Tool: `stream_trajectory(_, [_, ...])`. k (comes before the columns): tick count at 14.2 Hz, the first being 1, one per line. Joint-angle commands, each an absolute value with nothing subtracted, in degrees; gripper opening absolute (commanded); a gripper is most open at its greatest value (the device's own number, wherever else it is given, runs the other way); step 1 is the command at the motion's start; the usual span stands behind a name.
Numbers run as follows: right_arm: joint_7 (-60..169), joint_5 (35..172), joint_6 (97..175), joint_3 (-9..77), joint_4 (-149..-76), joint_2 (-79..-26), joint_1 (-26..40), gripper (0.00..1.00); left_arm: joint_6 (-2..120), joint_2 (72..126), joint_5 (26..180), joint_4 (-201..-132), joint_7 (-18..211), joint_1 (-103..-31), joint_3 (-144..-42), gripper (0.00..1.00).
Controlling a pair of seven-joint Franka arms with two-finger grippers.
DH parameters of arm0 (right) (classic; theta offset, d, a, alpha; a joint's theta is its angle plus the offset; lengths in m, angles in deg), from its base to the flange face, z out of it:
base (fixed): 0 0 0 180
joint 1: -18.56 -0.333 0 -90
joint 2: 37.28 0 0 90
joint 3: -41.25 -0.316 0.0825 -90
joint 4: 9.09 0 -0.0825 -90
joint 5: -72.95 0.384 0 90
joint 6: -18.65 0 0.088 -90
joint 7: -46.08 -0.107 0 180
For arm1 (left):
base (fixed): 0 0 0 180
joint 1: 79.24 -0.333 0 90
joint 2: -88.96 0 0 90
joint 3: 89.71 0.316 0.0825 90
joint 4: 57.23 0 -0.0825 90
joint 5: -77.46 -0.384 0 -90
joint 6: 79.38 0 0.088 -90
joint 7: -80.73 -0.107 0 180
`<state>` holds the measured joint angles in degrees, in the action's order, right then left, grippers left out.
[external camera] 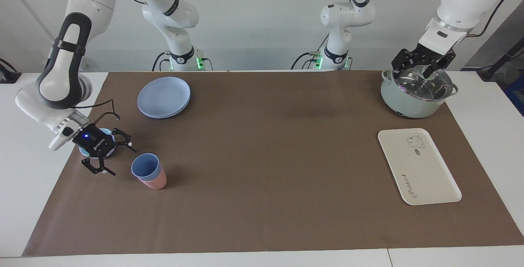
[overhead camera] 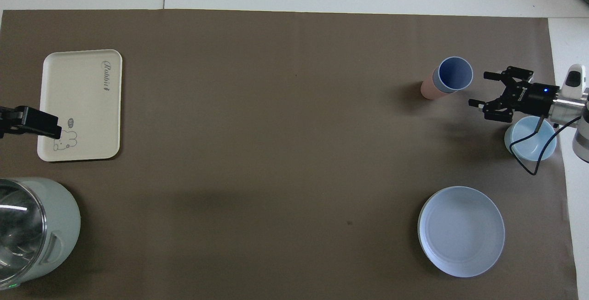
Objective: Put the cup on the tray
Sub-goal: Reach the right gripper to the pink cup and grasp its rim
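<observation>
The periwinkle-blue cup (external camera: 145, 166) (overhead camera: 454, 74) stands upright, nested inside a pink tumbler (external camera: 155, 182) (overhead camera: 428, 90), toward the right arm's end of the mat. My right gripper (external camera: 121, 161) (overhead camera: 481, 89) hangs low beside the cup, open, turned sideways with its fingers pointing at the cup. A small gap separates them and nothing is between the fingers. The cream tray (external camera: 425, 173) (overhead camera: 78, 102) lies flat toward the left arm's end, with nothing on it. My left gripper (external camera: 413, 69) waits open high over the tray.
A pale-green pot with a glass lid (external camera: 413, 95) (overhead camera: 27, 231) stands nearer to the robots than the tray. A light-blue bowl (overhead camera: 529, 146) sits partly under my right wrist. A round blue plate (external camera: 163, 96) (overhead camera: 461, 231) lies nearer to the robots.
</observation>
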<state>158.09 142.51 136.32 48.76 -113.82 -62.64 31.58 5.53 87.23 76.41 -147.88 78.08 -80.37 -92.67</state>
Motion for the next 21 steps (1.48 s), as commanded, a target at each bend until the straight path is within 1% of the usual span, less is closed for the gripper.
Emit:
stream_trajectory(1, [160.3,147.6,135.5,48.4,-113.2,-64.3,30.9,1.0,5.6,85.2,76.8,-150.1,78.7,-80.2,-92.6,1.0])
stream_trajectory(6, [160.5,153.0,135.8,48.4,-114.0,-65.1,29.1,1.0,5.7,85.2,76.8,-150.1,78.8,-80.2,-92.6,1.0])
stream_trajectory(9, [160.8,153.4,136.6,48.4,-114.2,-65.1,28.4,1.0,5.7,85.2,76.8,-150.4,78.7,-80.2,-92.6,1.0])
stream_trajectory(15, [162.7,153.3,135.4,48.4,-116.8,-64.3,28.5,1.0,5.7,85.0,76.8,-150.4,78.8,-80.2,-92.6,1.0])
stream_trajectory(19, [164.2,153.3,134.9,48.3,-116.8,-64.2,28.1,1.0,5.7,85.0,76.8,-150.5,78.7,-80.2,-92.6,1.0])
stream_trajectory(21, [164.8,153.8,135.2,48.3,-116.8,-64.2,26.8,1.0,5.7,85.0,76.8,-150.5,78.7,-80.2,-92.6,1.0])
